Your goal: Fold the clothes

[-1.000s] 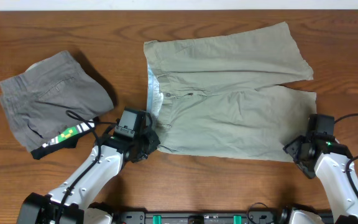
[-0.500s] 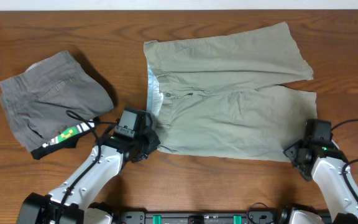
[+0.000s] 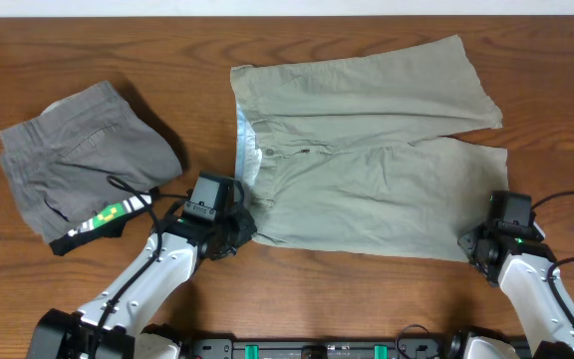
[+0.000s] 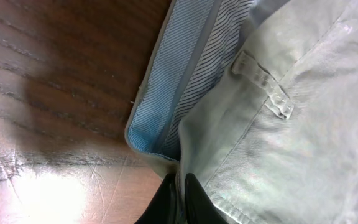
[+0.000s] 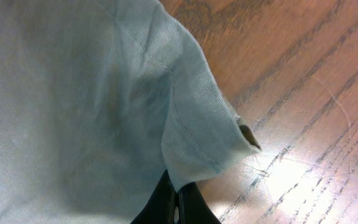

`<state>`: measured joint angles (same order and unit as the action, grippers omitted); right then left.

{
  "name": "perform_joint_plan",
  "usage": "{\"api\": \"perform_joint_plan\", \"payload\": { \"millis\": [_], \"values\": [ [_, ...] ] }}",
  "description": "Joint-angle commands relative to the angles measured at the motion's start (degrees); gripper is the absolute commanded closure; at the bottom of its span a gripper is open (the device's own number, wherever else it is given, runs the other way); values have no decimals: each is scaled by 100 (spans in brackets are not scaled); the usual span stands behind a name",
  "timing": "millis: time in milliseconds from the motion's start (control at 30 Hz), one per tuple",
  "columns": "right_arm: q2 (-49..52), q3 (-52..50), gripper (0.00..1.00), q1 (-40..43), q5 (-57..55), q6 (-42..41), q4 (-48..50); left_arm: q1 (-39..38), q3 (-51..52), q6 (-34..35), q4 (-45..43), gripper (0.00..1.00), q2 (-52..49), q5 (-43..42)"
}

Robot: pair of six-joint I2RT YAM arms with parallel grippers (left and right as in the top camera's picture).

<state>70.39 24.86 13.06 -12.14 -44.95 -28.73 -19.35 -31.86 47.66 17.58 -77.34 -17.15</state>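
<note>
I judge the fold goes best if I lift both near corners together, keep the cloth taut between them and lay it evenly over the far leg. My left tool (image 4: 180, 198) is clamped on the waistband corner of the khaki shorts (image 3: 367, 150), beside the striped lining (image 4: 179, 93). My right tool (image 5: 176, 204) is clamped on the near leg's hem corner. The shorts lie flat on the desk (image 3: 167, 60), spreading away from both tools.
</note>
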Motion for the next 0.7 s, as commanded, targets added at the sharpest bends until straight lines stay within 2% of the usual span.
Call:
{"api": "perform_joint_plan", "payload": {
  "millis": [0, 167, 333, 667],
  "values": [
    [9, 0, 99, 219, -197, 116, -79, 4, -144, -251, 24, 94, 85, 142],
    [-28, 494, 99, 396, -175, 442, -824, 4, -214, -651, 35, 94, 343, 140],
    [-160, 1346, 99, 402, -179, 634, -1821, 4, -247, -763, 46, 94, 914, 140],
    [-645, 2651, 99, 424, 57, 883, -3156, 4, -358, -1012, 1049, 94, 2592, 177]
  ]
}}
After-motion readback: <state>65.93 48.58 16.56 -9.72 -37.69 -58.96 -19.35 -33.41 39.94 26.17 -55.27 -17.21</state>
